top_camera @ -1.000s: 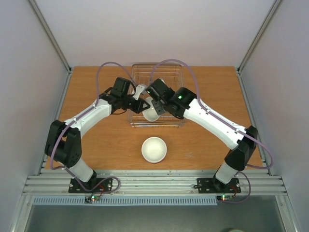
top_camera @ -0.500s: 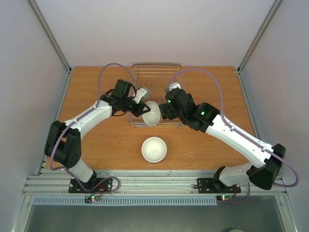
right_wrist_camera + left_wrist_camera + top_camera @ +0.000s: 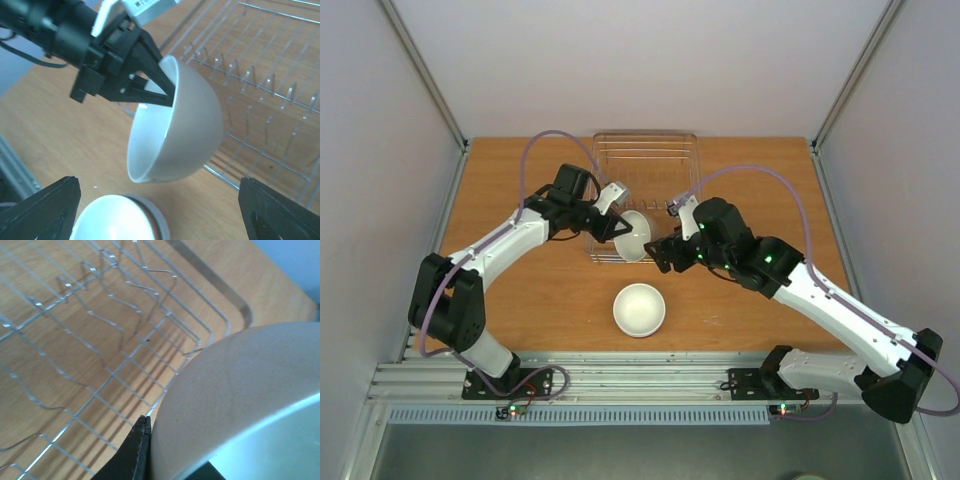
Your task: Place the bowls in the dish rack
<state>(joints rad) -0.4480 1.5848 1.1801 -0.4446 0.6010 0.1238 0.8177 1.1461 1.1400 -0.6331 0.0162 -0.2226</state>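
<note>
My left gripper (image 3: 623, 228) is shut on the rim of a beige bowl (image 3: 636, 236) and holds it tilted on edge above the front of the silver wire dish rack (image 3: 646, 148). In the left wrist view the bowl (image 3: 240, 395) fills the lower right, with one finger (image 3: 139, 445) against its outer wall. My right gripper (image 3: 666, 256) is open and empty, just right of the bowl and clear of it. In the right wrist view the held bowl (image 3: 192, 127) hangs between its spread fingers (image 3: 47, 207). A second bowl (image 3: 639, 309), white inside, sits upright on the table.
The rack (image 3: 265, 90) has rows of upright wire prongs (image 3: 115, 300) and holds no other dishes that I can see. The second bowl (image 3: 117, 220) lies directly below and in front of the held one. Grey walls enclose the wooden table (image 3: 520, 290).
My right gripper has pulled back from the bowl toward the near right and now stands open. The left gripper keeps the bowl, shifted slightly toward the rack's front.
</note>
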